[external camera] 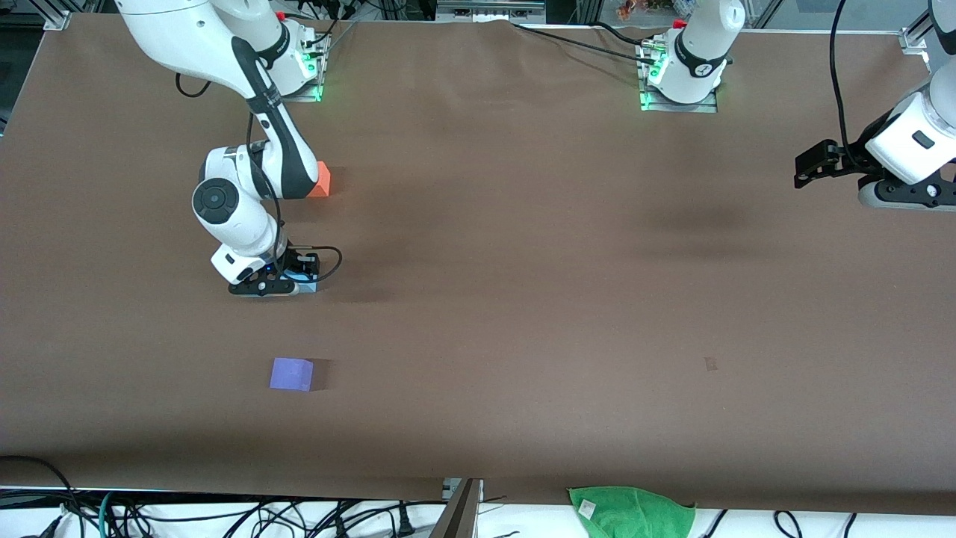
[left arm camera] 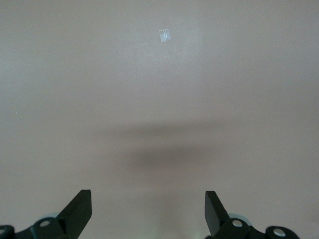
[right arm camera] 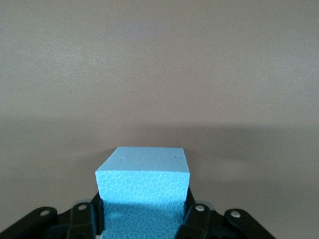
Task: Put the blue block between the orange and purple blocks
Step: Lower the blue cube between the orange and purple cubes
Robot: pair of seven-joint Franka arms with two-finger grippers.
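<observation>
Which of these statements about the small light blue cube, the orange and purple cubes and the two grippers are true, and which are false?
1. The right gripper is shut on the small light blue foam cube. True.
2. The blue cube is nearer to the front camera than the small violet-purple matte cube. False: it lies farther, between the purple cube and the small orange matte cube.
3. The left gripper is open and holds nothing. True.
4. The orange cube touches the purple cube. False: they stand well apart.
5. The left gripper is over the purple cube. False: it waits at the left arm's end of the brown table.
</observation>
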